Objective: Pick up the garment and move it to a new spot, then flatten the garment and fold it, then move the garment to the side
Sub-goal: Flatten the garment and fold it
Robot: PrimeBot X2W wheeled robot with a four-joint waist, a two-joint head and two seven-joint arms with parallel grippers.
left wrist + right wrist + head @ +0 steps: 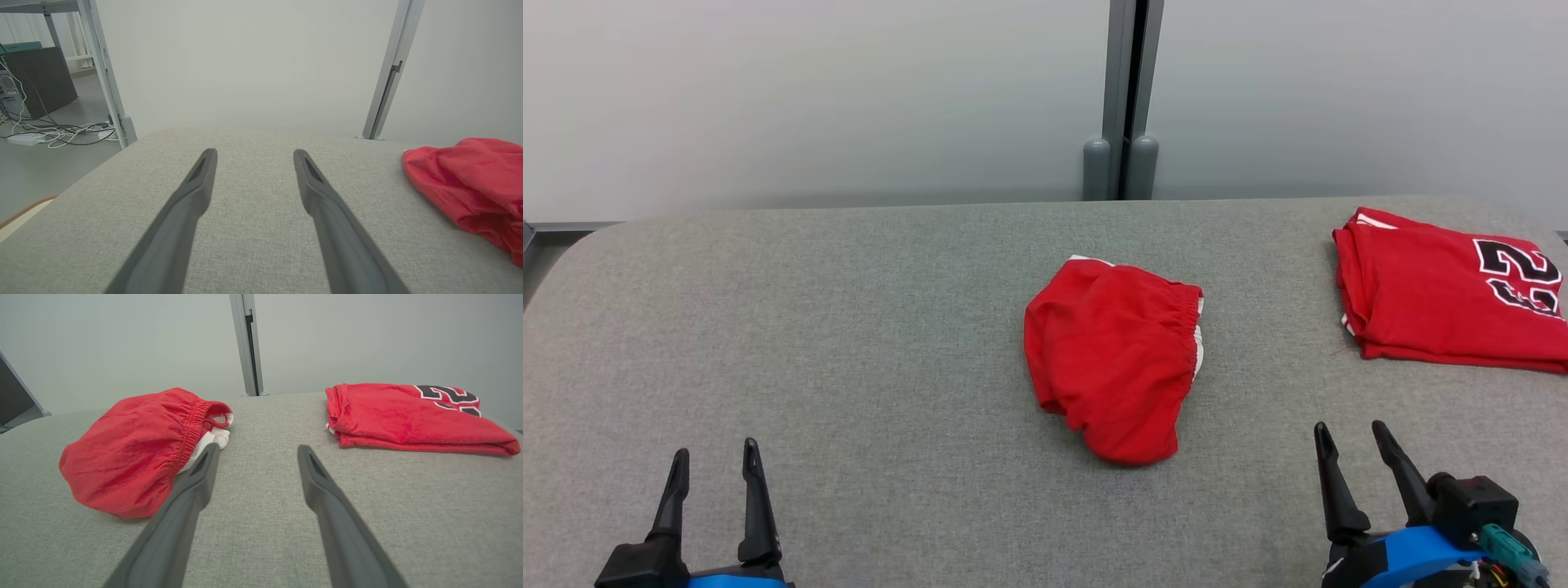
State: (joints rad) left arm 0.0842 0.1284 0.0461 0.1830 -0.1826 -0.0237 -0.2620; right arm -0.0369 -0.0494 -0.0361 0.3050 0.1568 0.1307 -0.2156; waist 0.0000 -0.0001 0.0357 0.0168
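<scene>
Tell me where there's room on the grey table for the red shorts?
The table is bare on its left, from the left gripper to the crumpled shorts. A narrower strip runs between the shorts and the folded jersey. The right edge is crowded.

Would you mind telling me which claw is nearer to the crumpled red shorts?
The right claw. It is open, to the near right of the crumpled red shorts; the left claw, also open, is well off to their near left, farther away.

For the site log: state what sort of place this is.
Probably a lab or test room: a grey fabric-covered table, pale partition panels on metal posts, and loose cables on the floor.
</scene>
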